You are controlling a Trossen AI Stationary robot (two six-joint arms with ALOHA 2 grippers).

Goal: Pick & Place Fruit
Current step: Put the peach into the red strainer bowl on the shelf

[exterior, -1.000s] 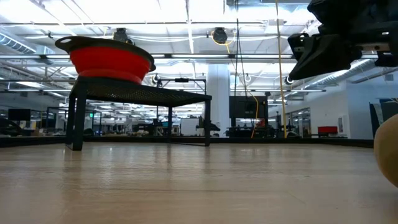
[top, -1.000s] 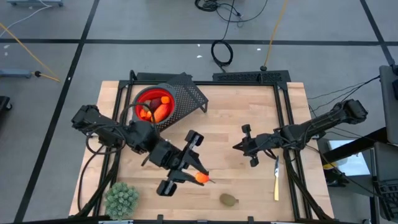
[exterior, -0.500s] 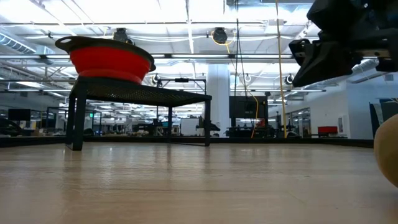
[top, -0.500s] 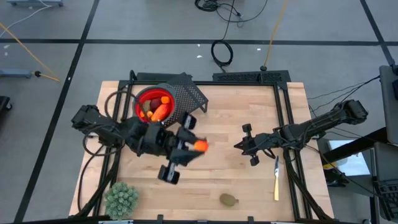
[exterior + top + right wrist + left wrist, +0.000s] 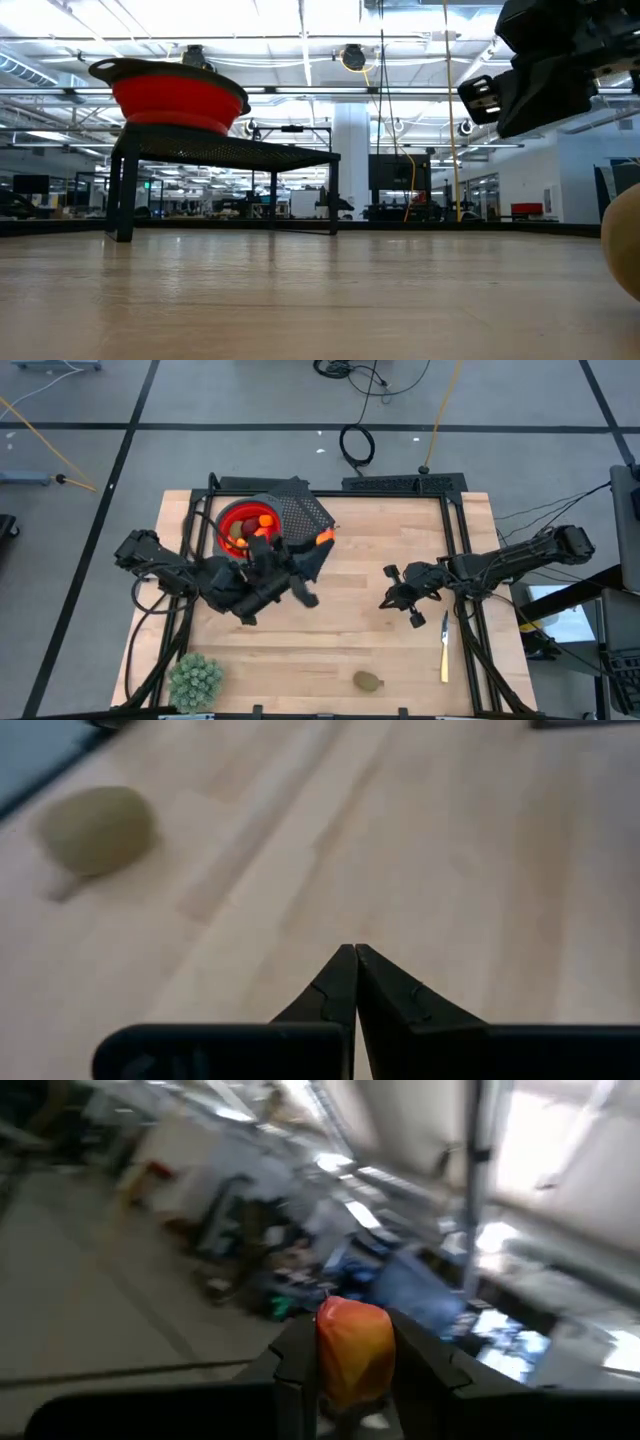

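Over by the tabletop's near left corner the pale green spiky plant is sitting on its own, and just inward from the left edge the left arm is reaching across toward the far side. Its left gripper is hanging raised beside the red bowl, jaws clamping a small orange fruit piece, and the left wrist view is showing that orange piece pinched squarely between the two dark fingers. The bowl is sitting on a dark mesh stand near the far left corner, and it is carrying several fruit already, orange and dark red bits piled inside. From table height, the red bowl is perching on top of the stand. Moving right, a brownish-green oval fruit is lying alone close to the near edge, roughly mid-width. Further right, the right gripper is hovering over bare wood, jaws pressed fully together with nothing between them, the same oval showing off to one side in its wrist view. Near the right edge a slim yellow-handled tool is lying flat.
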